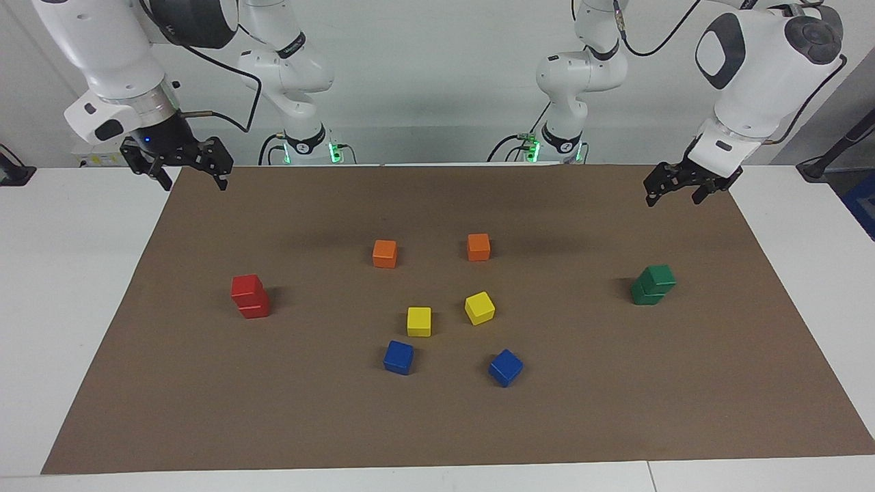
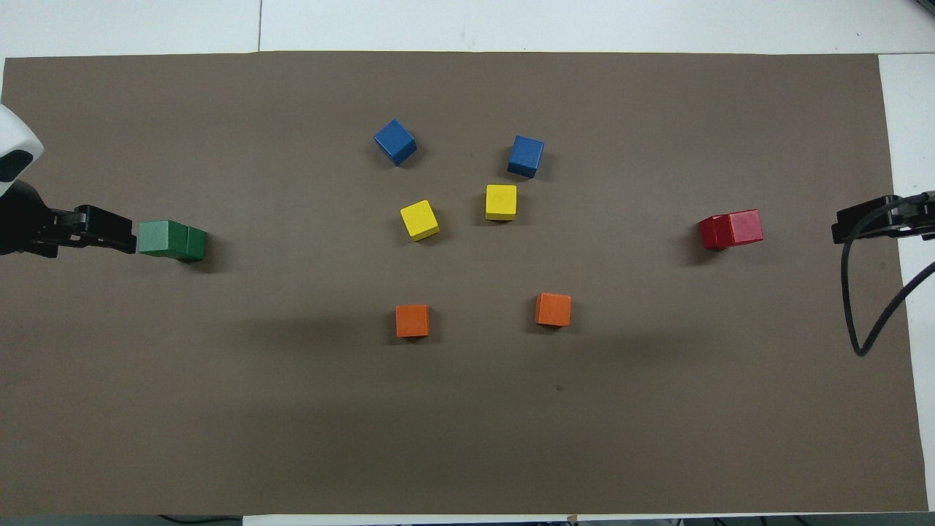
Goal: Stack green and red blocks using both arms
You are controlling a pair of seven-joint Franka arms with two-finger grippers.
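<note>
- bright, even light from above; both views sharp.
- cubes cast short soft shadows on the brown mat (image 1: 437,424).
- broad faint arm shadows on it near the orange cubes (image 2: 413,321).
- no glare.
</note>
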